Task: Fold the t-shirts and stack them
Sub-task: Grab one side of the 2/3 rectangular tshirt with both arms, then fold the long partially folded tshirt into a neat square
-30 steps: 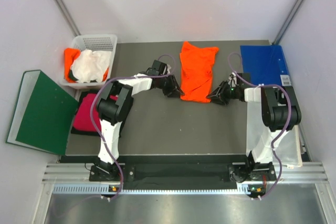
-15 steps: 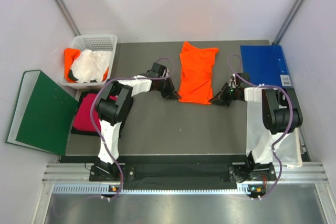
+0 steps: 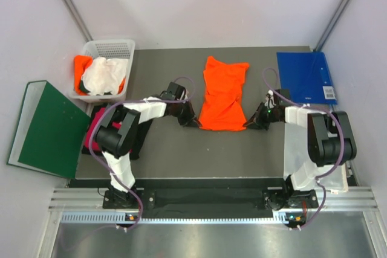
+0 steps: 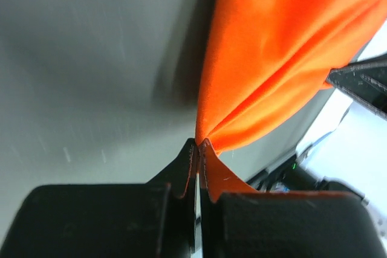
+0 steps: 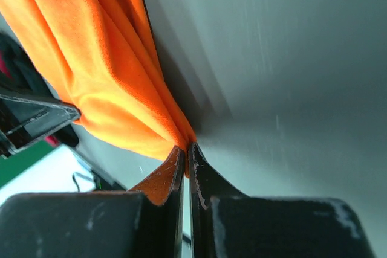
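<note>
Magenta t-shirt (image 3: 92, 131) mostly hidden behind left arm (image 3: 116, 137), only edge showing.

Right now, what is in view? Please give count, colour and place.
table: one, dark grey, before the arms
spread t-shirt: one, bright orange, table middle
basket: one, white, far left corner
white cloth: one, white, in the basket
orange cloth: one, orange, in the basket under the white cloth
pink t-shirt: one, magenta, left table edge, partly hidden
binder: one, dark green, left of the table
folder: one, blue, far right of the table
left gripper: one, black, shut on the spread t-shirt's near left corner
right gripper: one, black, shut on its near right corner
</note>
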Tool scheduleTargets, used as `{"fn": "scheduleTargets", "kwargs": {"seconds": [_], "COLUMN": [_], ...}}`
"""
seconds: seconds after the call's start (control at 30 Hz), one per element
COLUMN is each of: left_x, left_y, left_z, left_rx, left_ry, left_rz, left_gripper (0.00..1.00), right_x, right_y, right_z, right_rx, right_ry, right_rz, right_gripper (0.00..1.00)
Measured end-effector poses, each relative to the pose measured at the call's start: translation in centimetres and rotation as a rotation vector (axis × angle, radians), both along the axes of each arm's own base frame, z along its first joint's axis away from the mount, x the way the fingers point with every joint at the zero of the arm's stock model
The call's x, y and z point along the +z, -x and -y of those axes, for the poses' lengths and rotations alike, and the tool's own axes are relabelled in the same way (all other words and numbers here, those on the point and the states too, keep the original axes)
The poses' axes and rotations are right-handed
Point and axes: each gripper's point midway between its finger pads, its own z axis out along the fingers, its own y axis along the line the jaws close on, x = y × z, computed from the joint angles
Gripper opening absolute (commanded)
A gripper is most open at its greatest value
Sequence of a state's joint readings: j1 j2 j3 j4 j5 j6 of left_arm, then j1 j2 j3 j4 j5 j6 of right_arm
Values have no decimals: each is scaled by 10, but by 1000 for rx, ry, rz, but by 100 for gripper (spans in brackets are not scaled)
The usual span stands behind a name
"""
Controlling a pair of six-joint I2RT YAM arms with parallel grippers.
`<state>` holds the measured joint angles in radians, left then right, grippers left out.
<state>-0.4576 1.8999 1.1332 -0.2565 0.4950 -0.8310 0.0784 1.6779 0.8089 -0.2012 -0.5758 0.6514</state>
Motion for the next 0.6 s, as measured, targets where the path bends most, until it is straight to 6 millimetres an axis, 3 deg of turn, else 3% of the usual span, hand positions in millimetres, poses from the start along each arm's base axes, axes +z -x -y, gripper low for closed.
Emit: {"fn": "scheduleTargets", "kwargs": {"seconds": [0.17, 0.33, 0.47, 0.6], "left_x": [15, 25, 35, 63], "left_y": [43, 61, 59, 36], "left_z": [4, 18, 28, 41], "left_rx": [-64, -127, -153, -164], "left_ry": [8, 17, 21, 42], "left_rz": [-14, -6, -2, 61], "left_gripper": [0, 0, 0, 0], "right_x": [6, 22, 33, 48], "right_y": [41, 60, 63, 56], "right_z": [-3, -6, -9, -10], "right_rx": [36, 57, 70, 77], "right_ry": [-30, -56, -80, -83], "right_rz": [-36, -16, 0, 7], "right_gripper": [0, 0, 0, 0]}}
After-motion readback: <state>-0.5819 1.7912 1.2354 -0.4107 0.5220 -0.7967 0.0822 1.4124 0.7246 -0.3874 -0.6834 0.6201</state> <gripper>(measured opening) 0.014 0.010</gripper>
